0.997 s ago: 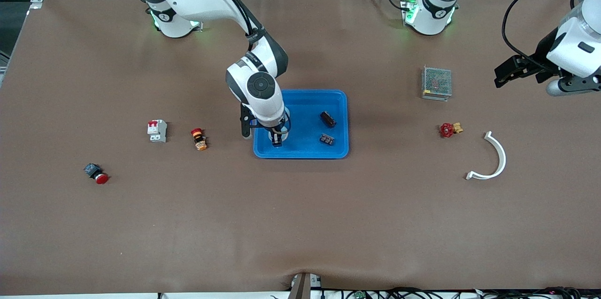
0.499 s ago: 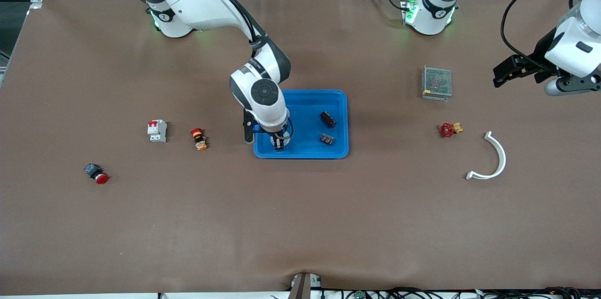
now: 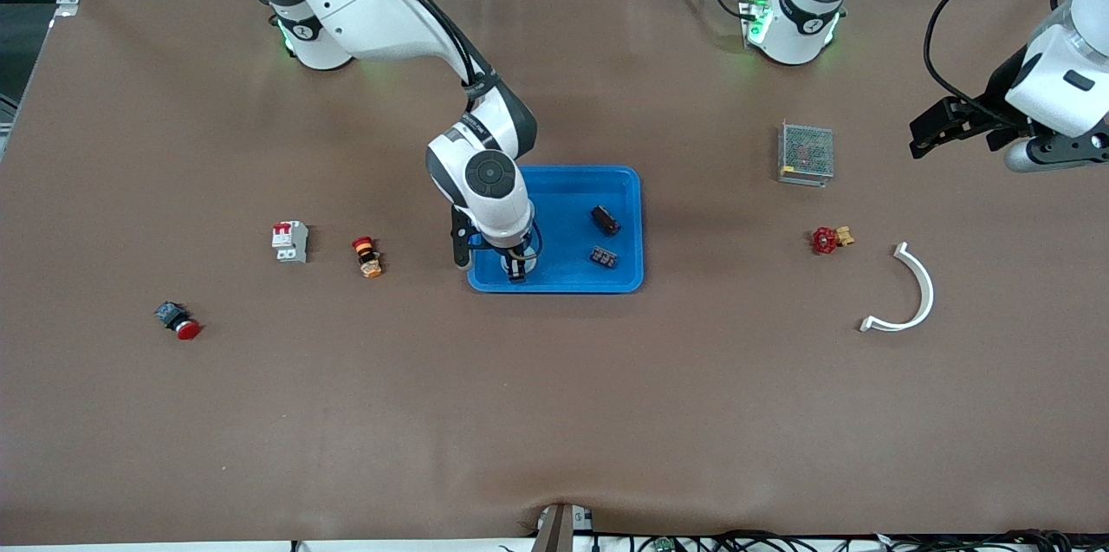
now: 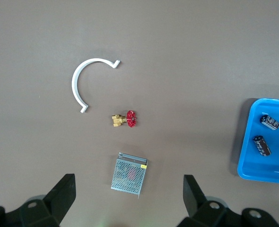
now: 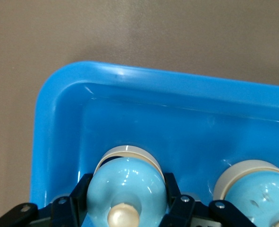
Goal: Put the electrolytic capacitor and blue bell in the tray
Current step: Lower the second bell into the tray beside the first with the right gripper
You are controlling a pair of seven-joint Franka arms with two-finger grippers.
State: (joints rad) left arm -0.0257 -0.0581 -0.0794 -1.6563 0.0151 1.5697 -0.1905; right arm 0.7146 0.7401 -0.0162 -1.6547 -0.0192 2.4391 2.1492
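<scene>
Read the front view as a dial centred on the tray (image 3: 637,188). The right end effector (image 3: 516,268) sits low in the 7 o'clock corner, its fingers closed on either side of the blue bell (image 5: 127,189). The bell's dome and knob face straight up at the wrist, so its axis looks upright. A second pale-blue dome (image 5: 257,189) shows just beside it; I cannot tell if it is a separate piece.

The bell is directly under the end effector and inside the rim, so the coming move is probably just opening the fingers and lifting. The rim is close on two sides, at 6 and 9 o'clock, while the open floor lies toward 2 o'clock.

The electrolytic capacitor (image 3: 605,220) lies in the tray at about 3 o'clock, with another dark part (image 3: 603,256) at 4 o'clock. Both are well apart from the bell.

The left end effector (image 3: 934,129) waits with its fingers spread wide and empty, over the surface at its own end near the mesh box (image 3: 806,152) — out of the way
</scene>
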